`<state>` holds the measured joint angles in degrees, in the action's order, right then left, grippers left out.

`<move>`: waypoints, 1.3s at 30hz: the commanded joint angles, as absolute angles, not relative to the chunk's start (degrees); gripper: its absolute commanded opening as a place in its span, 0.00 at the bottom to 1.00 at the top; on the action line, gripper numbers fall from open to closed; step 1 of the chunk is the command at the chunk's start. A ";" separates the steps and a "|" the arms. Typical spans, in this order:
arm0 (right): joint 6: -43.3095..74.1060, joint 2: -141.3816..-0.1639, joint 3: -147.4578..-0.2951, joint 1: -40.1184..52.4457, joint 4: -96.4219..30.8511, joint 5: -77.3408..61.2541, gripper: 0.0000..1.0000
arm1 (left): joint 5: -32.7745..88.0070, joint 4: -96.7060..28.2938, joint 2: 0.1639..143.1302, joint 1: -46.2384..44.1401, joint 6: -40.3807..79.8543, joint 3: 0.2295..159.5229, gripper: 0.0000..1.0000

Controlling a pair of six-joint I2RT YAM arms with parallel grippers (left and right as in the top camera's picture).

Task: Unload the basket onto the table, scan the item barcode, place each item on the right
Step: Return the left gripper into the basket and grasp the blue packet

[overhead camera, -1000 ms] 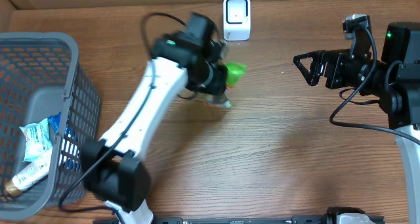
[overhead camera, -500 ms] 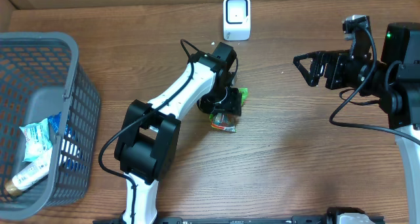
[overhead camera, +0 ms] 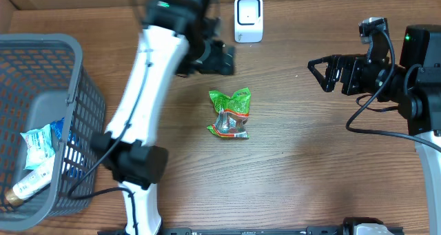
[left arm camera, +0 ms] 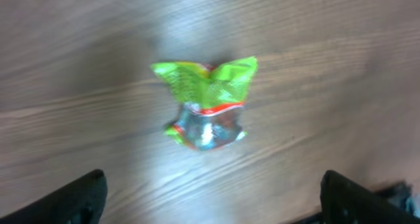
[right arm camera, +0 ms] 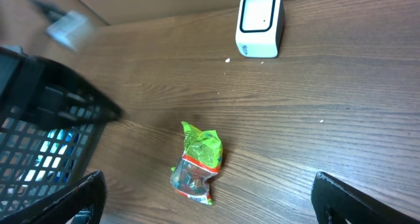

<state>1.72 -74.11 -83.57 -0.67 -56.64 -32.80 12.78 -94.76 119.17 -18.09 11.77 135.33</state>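
Overhead — green packet [overhead camera: 229,113] free, scanner [overhead camera: 248,18] beyond, basket [overhead camera: 41,49] aside, left fingers [left arm camera: 75,199] apart, right fingers [right arm camera: 357,203] apart

We look straight down on a small crumpled packet [left arm camera: 209,106] lying on the wooden table [left arm camera: 341,66]. Its upper half is bright green and flares out into two wing-like corners, while the lower half is clear or silvery with a red band across it. The picture is soft, so the print may be unreadable. The left gripper [left arm camera: 213,201] has its dark fingers [left arm camera: 82,198] spread wide at the bottom corners, below the packet and apart from it.
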 commanded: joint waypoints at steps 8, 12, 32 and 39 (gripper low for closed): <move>1.67 -73.43 -85.10 -0.75 -56.99 -32.93 1.00 | 6.09 -96.82 97.27 8.86 9.19 138.98 1.00; 1.67 -73.43 -85.10 -0.75 -57.04 -32.93 1.00 | 4.27 -96.82 92.60 22.46 10.55 133.73 1.00; 1.65 -74.50 -85.10 -0.75 -57.63 -32.93 1.00 | 8.95 -69.38 95.35 48.25 -0.93 89.54 0.98; 1.72 -76.34 -85.10 -0.75 -57.60 -33.76 1.00 | 8.43 -60.07 103.35 47.48 -2.81 85.76 0.87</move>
